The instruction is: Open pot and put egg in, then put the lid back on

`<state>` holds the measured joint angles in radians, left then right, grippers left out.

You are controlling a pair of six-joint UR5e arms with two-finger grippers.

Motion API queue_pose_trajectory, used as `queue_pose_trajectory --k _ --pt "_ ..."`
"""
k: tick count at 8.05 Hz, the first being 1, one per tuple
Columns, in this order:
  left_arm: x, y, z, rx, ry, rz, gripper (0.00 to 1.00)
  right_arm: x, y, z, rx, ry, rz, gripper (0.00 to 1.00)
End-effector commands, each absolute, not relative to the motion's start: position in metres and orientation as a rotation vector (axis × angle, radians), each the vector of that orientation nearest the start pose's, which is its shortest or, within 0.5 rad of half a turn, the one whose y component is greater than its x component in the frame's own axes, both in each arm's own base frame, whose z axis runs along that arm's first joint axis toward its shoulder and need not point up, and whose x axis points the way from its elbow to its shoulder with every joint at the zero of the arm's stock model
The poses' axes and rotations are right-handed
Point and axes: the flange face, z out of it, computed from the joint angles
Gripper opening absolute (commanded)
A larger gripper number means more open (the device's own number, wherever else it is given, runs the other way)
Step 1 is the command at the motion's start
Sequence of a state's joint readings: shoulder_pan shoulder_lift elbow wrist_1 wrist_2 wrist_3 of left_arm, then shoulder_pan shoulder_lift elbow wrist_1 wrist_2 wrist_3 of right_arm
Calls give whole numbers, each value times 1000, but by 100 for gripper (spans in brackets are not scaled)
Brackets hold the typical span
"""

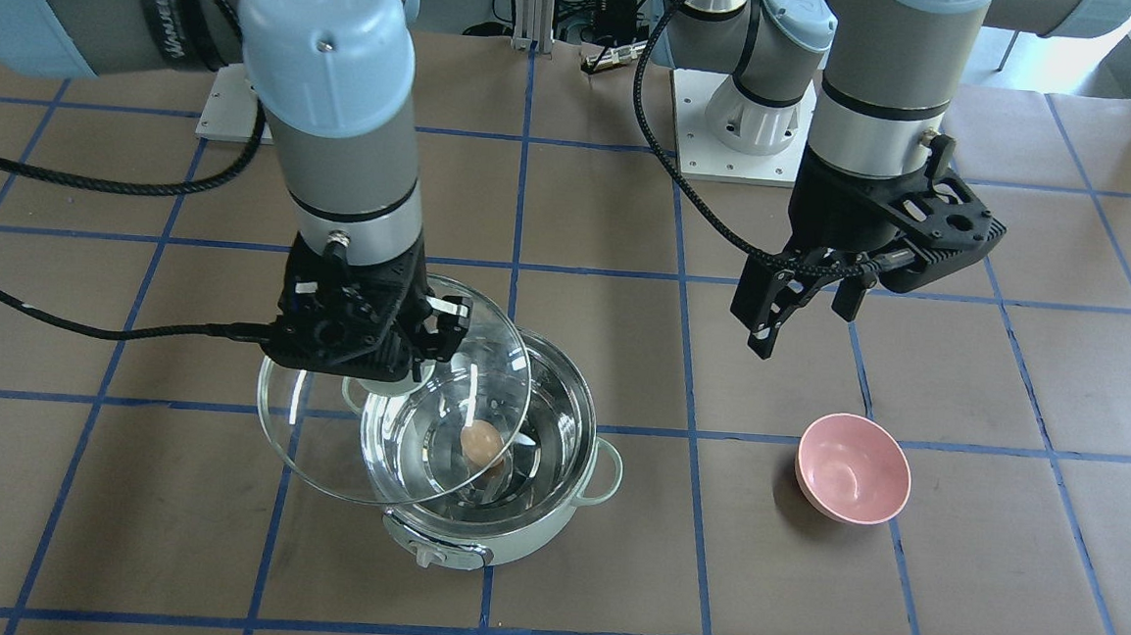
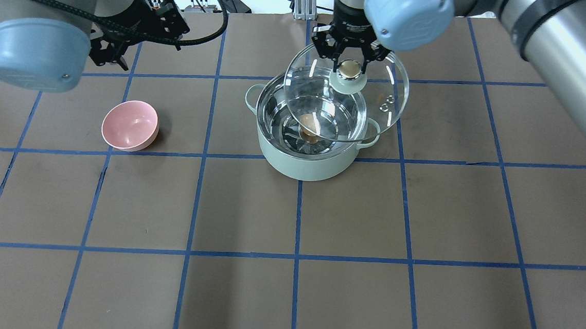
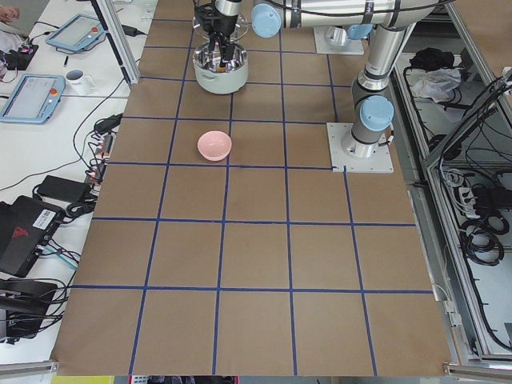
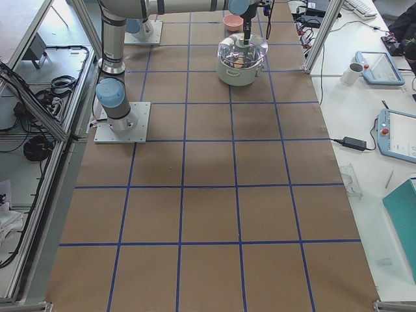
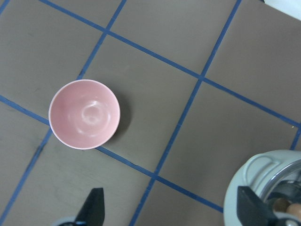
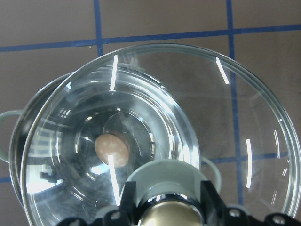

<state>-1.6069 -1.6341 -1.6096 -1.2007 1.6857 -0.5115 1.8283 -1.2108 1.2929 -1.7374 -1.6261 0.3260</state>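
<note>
The mint-green pot (image 2: 303,166) stands uncovered on the table; it also shows in the front view (image 1: 534,541). The tan egg (image 2: 308,122) lies on its steel bottom, and shows in the front view (image 1: 480,440) and through the glass in the right wrist view (image 6: 112,147). My right gripper (image 2: 351,68) is shut on the golden knob (image 6: 165,217) of the glass lid (image 2: 383,96). It holds the lid (image 1: 322,445) tilted just above the pot, offset toward the far right rim and overlapping about half the opening. My left gripper (image 1: 803,322) is open and empty, hovering near the pink bowl.
An empty pink bowl (image 2: 129,124) sits on the table left of the pot, also in the left wrist view (image 5: 84,114). The pot's edge (image 5: 249,181) shows at that view's lower right. Blue tape lines grid the brown table.
</note>
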Motion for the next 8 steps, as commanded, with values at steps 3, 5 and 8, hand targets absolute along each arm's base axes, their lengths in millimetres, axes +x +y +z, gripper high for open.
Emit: queue_pose_trajectory --k 3,5,8 --pt "-110 -509 484 -483 2968 -227 100 346 -600 388 115 3161 -135 42" --pt "-119 -507 477 -349 3064 -179 100 347 -602 376 116 3167 -107 42" --pt "-125 -500 472 -35 3130 -111 100 350 -601 368 133 3171 -90 41"
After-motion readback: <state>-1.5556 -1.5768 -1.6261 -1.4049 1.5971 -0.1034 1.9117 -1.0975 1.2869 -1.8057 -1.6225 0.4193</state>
